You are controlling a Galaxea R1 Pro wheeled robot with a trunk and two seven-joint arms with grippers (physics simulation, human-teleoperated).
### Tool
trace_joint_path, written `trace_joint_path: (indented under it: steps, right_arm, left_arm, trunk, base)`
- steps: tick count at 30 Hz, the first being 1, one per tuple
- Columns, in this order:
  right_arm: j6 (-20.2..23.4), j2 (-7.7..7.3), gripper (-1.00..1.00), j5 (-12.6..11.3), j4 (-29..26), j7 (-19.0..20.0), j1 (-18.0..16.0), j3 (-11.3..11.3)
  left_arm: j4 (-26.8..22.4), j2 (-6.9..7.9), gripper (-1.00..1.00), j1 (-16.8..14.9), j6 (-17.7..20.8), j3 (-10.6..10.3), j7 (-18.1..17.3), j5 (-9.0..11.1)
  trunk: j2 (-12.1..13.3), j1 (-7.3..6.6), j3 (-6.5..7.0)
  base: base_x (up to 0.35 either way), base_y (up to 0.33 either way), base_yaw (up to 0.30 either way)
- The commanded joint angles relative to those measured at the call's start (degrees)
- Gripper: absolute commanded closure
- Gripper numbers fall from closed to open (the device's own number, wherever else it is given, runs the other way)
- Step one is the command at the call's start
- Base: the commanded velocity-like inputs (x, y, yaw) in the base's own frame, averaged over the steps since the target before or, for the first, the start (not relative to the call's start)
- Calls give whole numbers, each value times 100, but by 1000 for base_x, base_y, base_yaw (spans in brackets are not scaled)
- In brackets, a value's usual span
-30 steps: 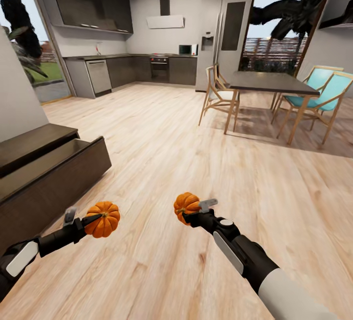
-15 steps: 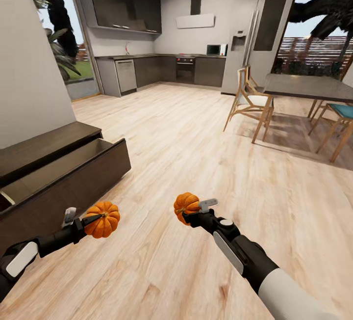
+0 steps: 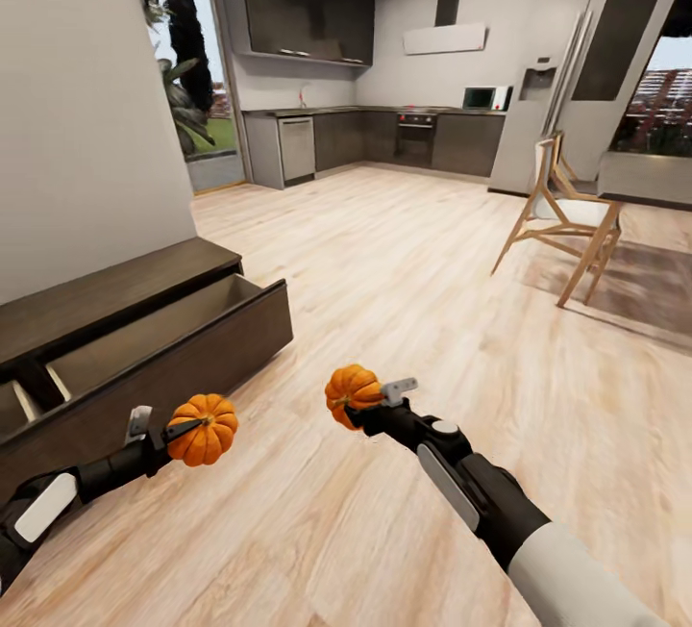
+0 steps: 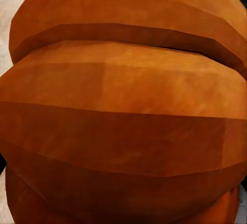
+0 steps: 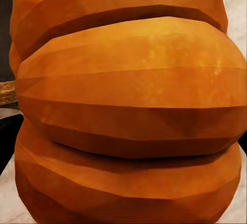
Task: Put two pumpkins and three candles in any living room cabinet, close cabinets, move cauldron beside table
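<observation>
Each arm carries an orange ribbed pumpkin above the wooden floor. My left gripper [image 3: 178, 432] is shut on one pumpkin [image 3: 205, 429], whose orange ribs loom close in the left wrist view [image 4: 123, 110]. My right gripper [image 3: 370, 398] is shut on the other pumpkin [image 3: 350, 395], seen up close with its stem in the right wrist view [image 5: 128, 105]. The cabinet [image 3: 106, 292], a low dark-brown console against the left wall, has a drawer [image 3: 183, 343] pulled out toward the room, just beyond the left pumpkin. The candles and the cauldron are out of view.
A wooden chair [image 3: 567, 218] stands at the right on a stretch of light wood floor [image 3: 404, 262]. A dark kitchen [image 3: 384, 132] with a fridge [image 3: 586, 79] lines the far wall. A white wall [image 3: 86, 108] rises behind the cabinet.
The whole view has swung to the left, bringing more of the cabinet and its open drawer into sight. Both pumpkins stay gripped; the right one sits slightly higher and further left.
</observation>
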Motion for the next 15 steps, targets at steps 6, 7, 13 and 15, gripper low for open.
trace_joint_path:
  steps: [6, 7, 13, 15]
  right_arm:
    - [4, 10, 100, 12, -244, 47, 0, -223]
    - [5, 6, 100, 13, -267, 50, 0, -228]
    - [22, -5, 100, 13, -461, 42, 0, -259]
    - [23, -14, 100, 9, -534, 39, 0, -267]
  left_arm:
    - [8, -27, 100, -2, 18, 5, -22, 36]
    - [13, -30, 100, -2, 18, 4, -30, 37]
    - [9, -45, 100, -2, 18, 0, -52, 31]
    - [-1, -46, 100, -2, 18, 2, -50, 29]
  trunk:
    - [0, 0, 0]
    - [0, 0, 0]
    - [0, 0, 10]
    - [0, 0, 11]
  base:
    - [259, -140, 172]
    - [63, -37, 68]
    - [32, -162, 237]
    - [92, -324, 293]
